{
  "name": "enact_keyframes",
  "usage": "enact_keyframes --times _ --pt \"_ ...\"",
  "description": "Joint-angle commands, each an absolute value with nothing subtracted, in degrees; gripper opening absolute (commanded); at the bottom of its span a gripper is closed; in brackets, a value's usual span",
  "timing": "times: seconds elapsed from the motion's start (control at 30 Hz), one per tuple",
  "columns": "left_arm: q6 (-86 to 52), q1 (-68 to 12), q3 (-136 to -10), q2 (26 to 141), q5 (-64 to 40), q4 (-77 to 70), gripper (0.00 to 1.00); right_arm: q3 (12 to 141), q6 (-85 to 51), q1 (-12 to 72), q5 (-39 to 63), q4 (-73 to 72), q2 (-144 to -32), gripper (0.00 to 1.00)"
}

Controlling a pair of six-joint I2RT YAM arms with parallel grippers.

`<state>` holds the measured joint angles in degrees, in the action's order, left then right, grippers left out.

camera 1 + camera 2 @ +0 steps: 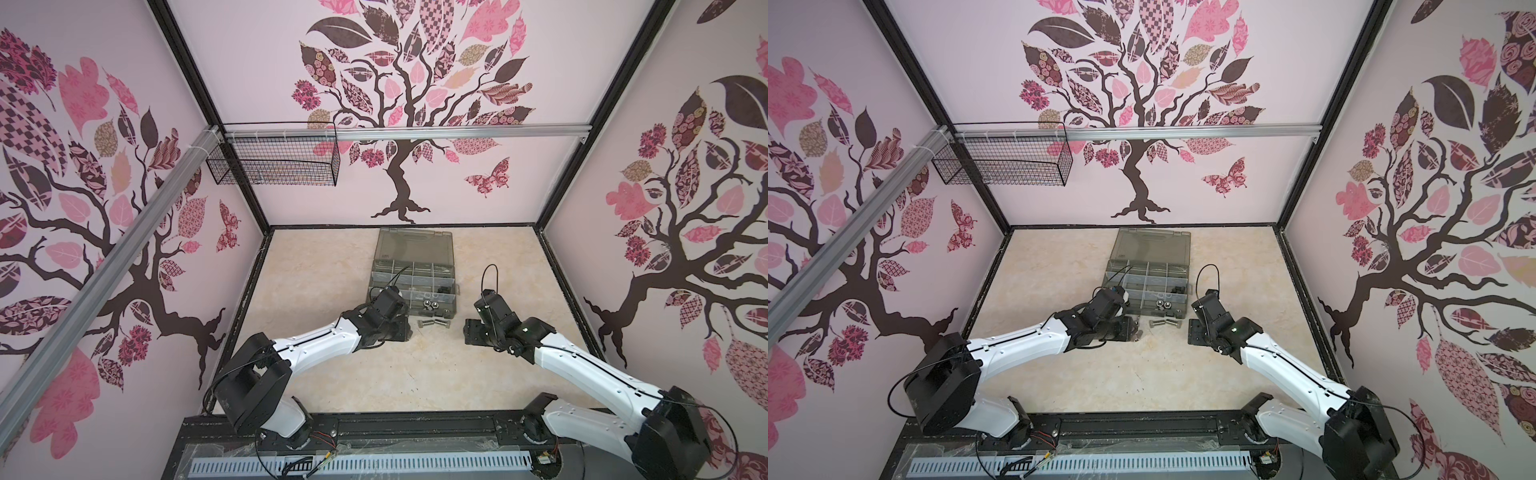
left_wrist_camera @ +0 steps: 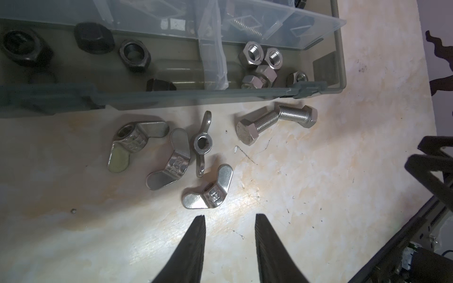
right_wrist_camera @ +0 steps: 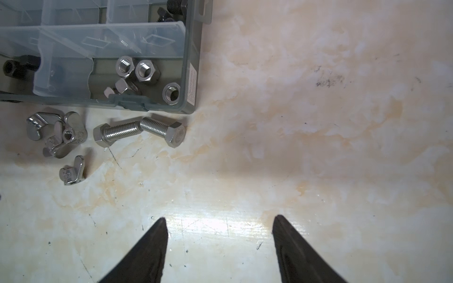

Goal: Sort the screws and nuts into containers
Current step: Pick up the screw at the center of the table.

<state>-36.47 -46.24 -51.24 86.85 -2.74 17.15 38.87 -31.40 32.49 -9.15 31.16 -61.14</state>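
Several silver wing nuts (image 2: 210, 193) lie loose on the table in front of the grey organizer case (image 1: 413, 270). Beside them two silver hex screws (image 2: 257, 127) touch end to end; they show in both top views (image 1: 1165, 323). My left gripper (image 2: 230, 216) hovers open just short of the nearest wing nut, with nothing between its fingers. My right gripper (image 3: 220, 218) stands open wider over bare table, to the right of the screws (image 3: 137, 133). One front container holds silver hex nuts (image 2: 263, 63), and the one next to it holds black nuts (image 2: 133, 55).
The case's lid (image 1: 413, 243) lies open toward the back wall. A black wire mesh basket (image 1: 274, 160) hangs on the rail at the back left. The right arm's black wrist (image 2: 431, 171) sits close to the screws' right side.
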Motion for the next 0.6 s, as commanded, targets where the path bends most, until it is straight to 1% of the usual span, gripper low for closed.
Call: enact_keyframes --times 0.0,0.23,0.57 --pt "-34.54 -46.49 -54.64 88.68 -3.17 17.03 0.37 38.99 -31.91 32.39 -9.43 32.73 -59.16 0.71" --pt "-34.54 -46.50 -55.34 92.01 -3.45 16.35 0.36 37.88 -32.05 32.39 -8.45 32.12 -59.15 0.71" --pt "-33.95 -46.65 -60.38 97.73 -5.98 15.82 0.35 37.71 -31.64 32.33 -8.20 31.93 -59.23 0.71"
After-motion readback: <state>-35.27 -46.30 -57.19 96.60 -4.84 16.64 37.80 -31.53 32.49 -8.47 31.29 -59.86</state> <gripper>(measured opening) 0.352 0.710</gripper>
